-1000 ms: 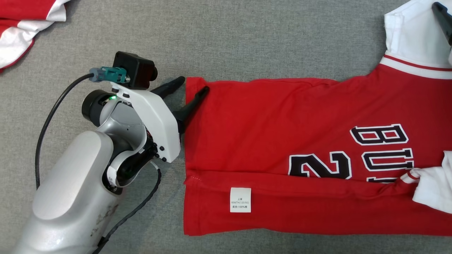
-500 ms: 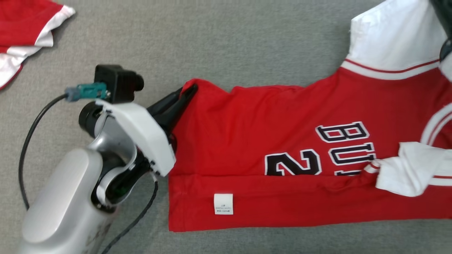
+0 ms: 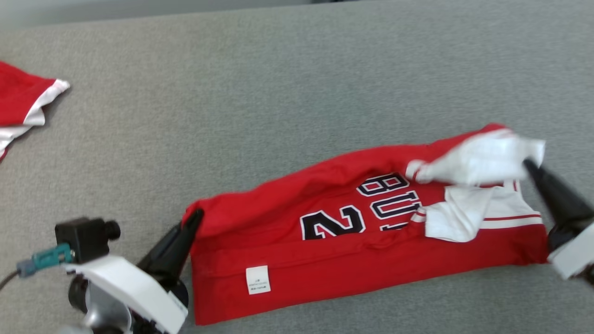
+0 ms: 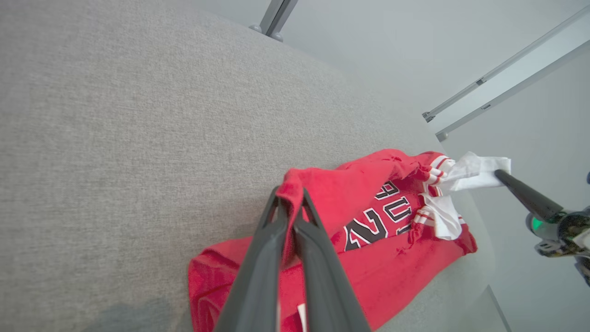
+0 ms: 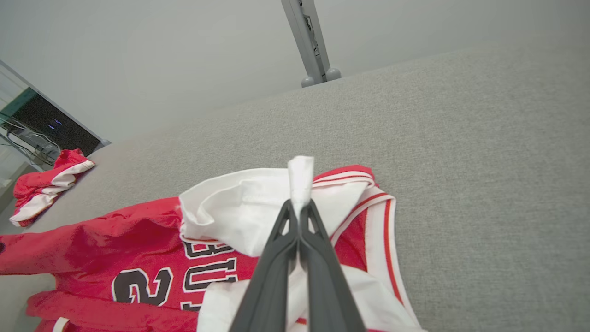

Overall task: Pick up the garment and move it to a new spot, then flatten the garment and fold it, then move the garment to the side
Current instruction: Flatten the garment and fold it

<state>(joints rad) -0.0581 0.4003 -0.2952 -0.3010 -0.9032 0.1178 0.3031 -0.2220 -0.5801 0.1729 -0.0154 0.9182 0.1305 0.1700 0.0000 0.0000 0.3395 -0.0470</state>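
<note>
The garment (image 3: pixel 334 260) is a red jersey with white sleeves and dark lettering, lying lengthwise on the grey cloth surface. My left gripper (image 3: pixel 197 215) is shut on its red hem corner, which stands lifted off the surface (image 4: pixel 291 196). My right gripper (image 3: pixel 529 164) is shut on the white sleeve edge (image 5: pixel 299 182) at the other end and holds it raised. Between the two grips the far edge of the garment (image 5: pixel 138 221) is pulled up and doubled toward me over the lower part. A white label (image 3: pixel 258 279) shows near the front hem.
A second red and white garment (image 3: pixel 23 104) lies bunched at the far left of the grey surface (image 3: pixel 278 93). A metal post (image 5: pixel 309 41) rises behind the surface's far edge. Open grey cloth lies beyond the jersey.
Both grippers closed on the jersey's far edge, left on the hem corner, right on the sleeve. They lifted it and carried it toward me. The head view also shifted.
</note>
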